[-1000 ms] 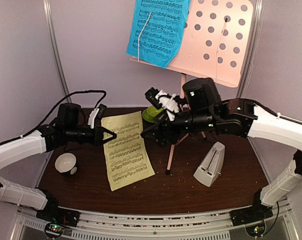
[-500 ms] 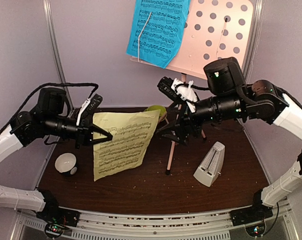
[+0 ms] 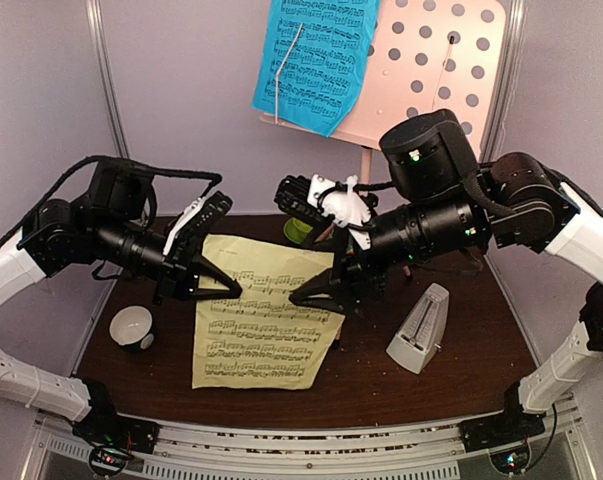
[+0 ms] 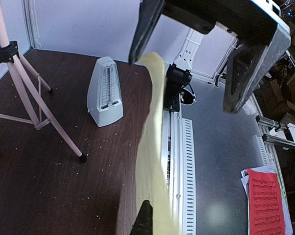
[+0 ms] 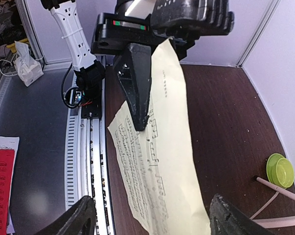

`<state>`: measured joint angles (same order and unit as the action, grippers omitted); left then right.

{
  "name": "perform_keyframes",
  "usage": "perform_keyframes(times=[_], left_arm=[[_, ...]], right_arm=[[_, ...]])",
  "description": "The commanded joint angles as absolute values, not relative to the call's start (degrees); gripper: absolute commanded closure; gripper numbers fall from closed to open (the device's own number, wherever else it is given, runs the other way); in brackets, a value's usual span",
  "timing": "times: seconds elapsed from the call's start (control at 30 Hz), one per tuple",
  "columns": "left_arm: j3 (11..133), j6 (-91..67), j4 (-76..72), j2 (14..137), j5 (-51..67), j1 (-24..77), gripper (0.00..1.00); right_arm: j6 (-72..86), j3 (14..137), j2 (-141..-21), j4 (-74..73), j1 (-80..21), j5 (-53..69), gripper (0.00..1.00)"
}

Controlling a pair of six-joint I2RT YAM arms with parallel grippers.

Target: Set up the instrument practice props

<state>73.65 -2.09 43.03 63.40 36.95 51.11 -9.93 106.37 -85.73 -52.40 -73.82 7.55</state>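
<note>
The pale-yellow sheet-music page [image 3: 266, 325] hangs above the table, held by its upper left edge in my shut left gripper [image 3: 229, 291]. In the left wrist view the page [image 4: 154, 147] shows edge-on beside my fingertip [image 4: 144, 221]. My right gripper [image 3: 326, 300] is open, its fingers [image 5: 83, 218] spread wide on either side of the page's [image 5: 167, 161] right end, not closed on it. The blue page [image 3: 316, 60] rests on the pink music stand's desk [image 3: 441, 80]. The white metronome [image 3: 419, 328] stands at the right and also shows in the left wrist view [image 4: 104, 90].
The stand's tripod legs [image 4: 20, 83] stand mid-table behind the page. A green bowl [image 3: 299, 230] sits at the back and also shows in the right wrist view [image 5: 279, 169]. A small white cup [image 3: 133, 326] sits front left. Red sheets [image 4: 264, 200] lie off the table.
My left gripper lifted the yellow page off the table and swung it rightward. My right arm rose, then came forward and down, bringing its open jaws to the page's right edge.
</note>
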Motion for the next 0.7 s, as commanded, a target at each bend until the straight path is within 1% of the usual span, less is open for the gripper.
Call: perform_keyframes(times=[0.0, 0.2, 0.27, 0.37, 0.4, 0.47, 0.5, 0.63, 0.67], left_arm=[[78.3, 2.9, 48.5, 66.2, 34.2, 52.8, 1.00], [80.6, 5.0, 50.9, 67.6, 32.9, 53.5, 1.00], [81.1, 5.5, 50.9, 67.4, 32.3, 53.6, 1.00], [81.9, 5.9, 50.9, 67.5, 31.3, 53.9, 1.00], [82.0, 6.1, 50.9, 67.5, 31.1, 53.9, 1.00], [82.4, 6.0, 50.7, 67.8, 30.6, 53.9, 1.00], [82.8, 6.0, 50.4, 68.1, 30.2, 53.9, 1.00], [87.0, 5.5, 50.2, 69.4, 26.9, 53.9, 1.00], [86.6, 4.4, 47.8, 68.7, 25.3, 53.8, 0.95]], right_arm=[[-6.5, 108.5, -87.5, -53.4, -74.5, 5.1, 0.21], [-6.0, 110.9, -88.7, -53.6, -74.8, 3.1, 0.22], [-6.0, 110.6, -88.9, -53.1, -74.9, 3.3, 0.24], [-6.0, 110.1, -89.9, -52.6, -74.9, 4.3, 0.25], [-5.7, 110.1, -90.4, -52.3, -74.9, 5.2, 0.28], [-4.9, 110.2, -91.7, -51.8, -74.9, 7.0, 0.42], [-4.3, 110.6, -92.5, -51.6, -74.9, 7.7, 0.50], [-2.0, 112.5, -93.7, -50.4, -74.9, 8.9, 0.88], [-1.7, 112.3, -93.3, -49.8, -74.8, 9.0, 0.98]])
